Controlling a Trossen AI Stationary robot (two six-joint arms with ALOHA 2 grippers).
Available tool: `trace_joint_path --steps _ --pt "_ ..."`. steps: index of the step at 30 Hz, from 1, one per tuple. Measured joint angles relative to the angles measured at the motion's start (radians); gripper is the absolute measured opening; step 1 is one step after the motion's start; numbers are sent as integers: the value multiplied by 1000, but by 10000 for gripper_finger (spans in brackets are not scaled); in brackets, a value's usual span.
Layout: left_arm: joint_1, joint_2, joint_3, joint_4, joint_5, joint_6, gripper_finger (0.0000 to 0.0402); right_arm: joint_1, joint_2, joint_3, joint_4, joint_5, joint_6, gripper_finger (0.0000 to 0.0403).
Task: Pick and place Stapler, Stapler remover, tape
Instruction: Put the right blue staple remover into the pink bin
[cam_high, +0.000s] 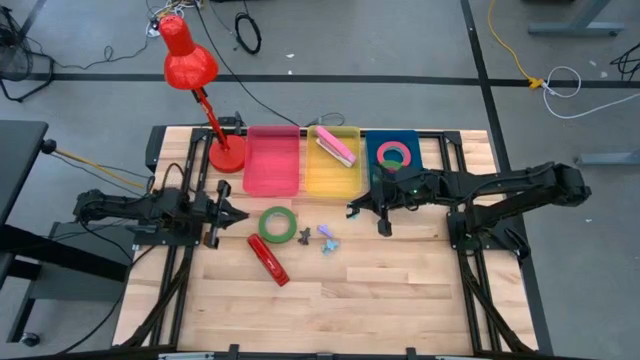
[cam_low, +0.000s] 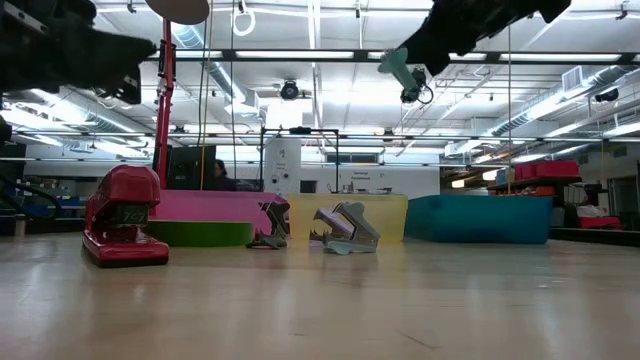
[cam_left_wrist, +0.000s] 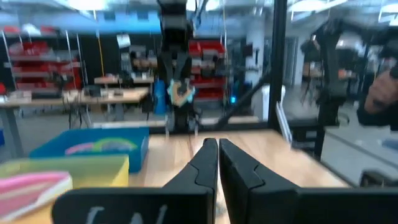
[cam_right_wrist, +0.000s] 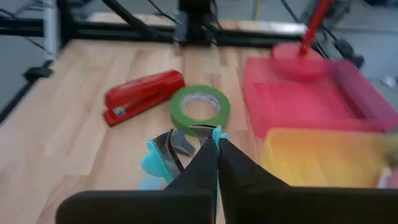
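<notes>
- Right gripper (cam_right_wrist: 216, 140): fingers closed together, pinching a teal staple remover (cam_right_wrist: 158, 158) by a thin edge. It hangs above the table, near the front wall of the yellow tray (cam_high: 333, 185).
- Risk, grip: the hold looks slight and off-centre, so the remover may swivel or slip out while being carried.
- Risk, release: if dropped from height, the remover could bounce off a tray wall and land back on the wood.
- Risk, sorting: the yellow tray holds a pink stapler (cam_high: 337, 147) and the blue tray (cam_high: 412, 140) holds tape rings (cam_high: 394, 155). The pink tray (cam_high: 271, 160) shows nothing inside. Letting go over the nearest tray would probably mix kinds.
- Three more staple removers (cam_high: 316, 237) lie on the table beside each other, just by the green tape ring (cam_high: 277, 223). A low pass could scatter them.
- Red stapler (cam_high: 269, 259): on the table, beyond the green ring from the trays, not yet placed.
- Left gripper (cam_high: 228, 213): fingers closed, empty, waiting close to the green ring. It could be in the way of a reach towards the pink tray.
- Red lamp (cam_high: 190, 60): its base stands beside the pink tray and could be struck if the arm travels too far.
</notes>
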Motion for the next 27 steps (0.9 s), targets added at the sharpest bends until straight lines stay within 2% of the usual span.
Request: trace_joint_path --steps 4,8,17,21,24,27 --pt "0 0 0 37 0 0 21 0 -26 0 73 -61 -9 2" --pt "0 0 0 39 -10 7 21 -5 -63 0 132 -78 -14 2" --pt "1 0 0 148 -204 5 21 -79 -144 0 145 -146 -7 2" --pt "1 0 10 140 -234 10 21 -100 -162 0 130 -148 -6 2" --pt "1 0 30 147 -234 25 31 -108 -164 0 127 -148 -6 2" --pt "1 14 51 147 -246 35 57 -108 -164 0 128 -149 -6 2"
